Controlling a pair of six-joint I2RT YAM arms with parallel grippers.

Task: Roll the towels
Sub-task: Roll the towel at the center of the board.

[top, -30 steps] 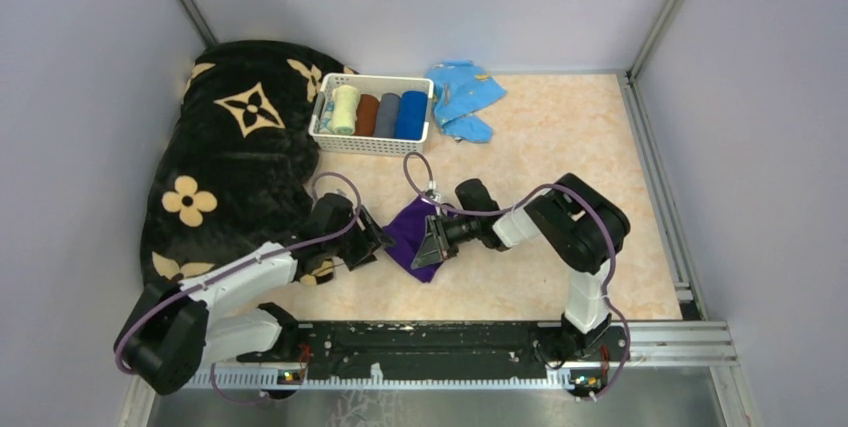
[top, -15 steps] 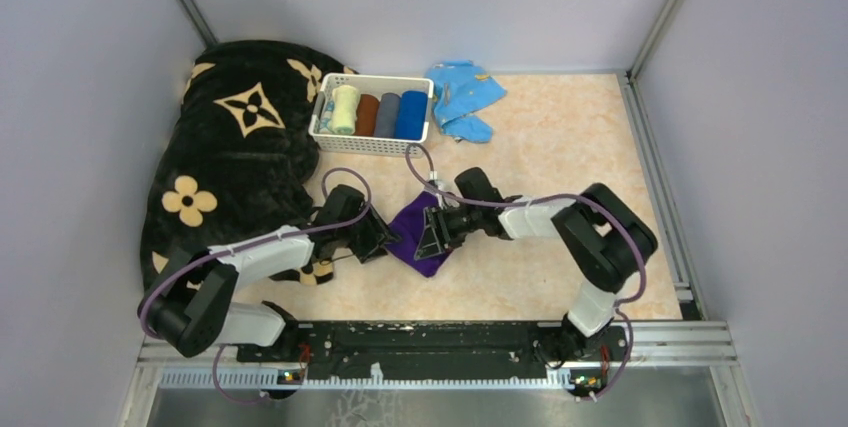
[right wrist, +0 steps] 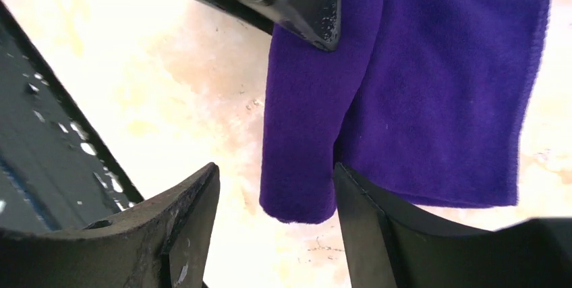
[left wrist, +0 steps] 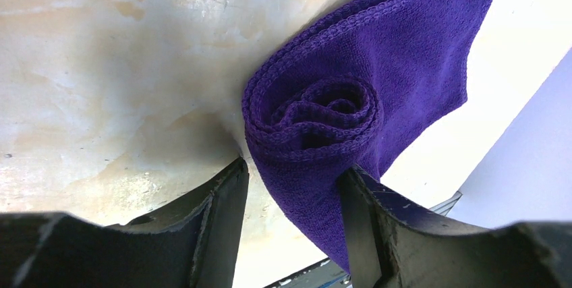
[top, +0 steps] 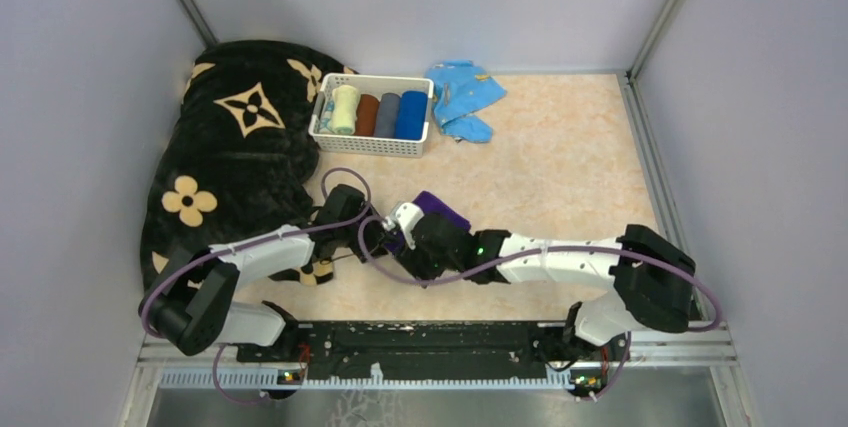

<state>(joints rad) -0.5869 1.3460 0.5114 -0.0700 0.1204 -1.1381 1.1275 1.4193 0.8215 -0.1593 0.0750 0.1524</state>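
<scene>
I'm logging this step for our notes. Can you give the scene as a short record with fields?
towel: purple, partly rolled, flat tail on the table
roll: lies between both grippers
left gripper: part open, jaws astride one end of the roll
right gripper: open, jaws astride the other end
basket: holds four rolled towels side by side
blanket: black, left of the basket
blue cloth: crumpled, right of the basket
</scene>
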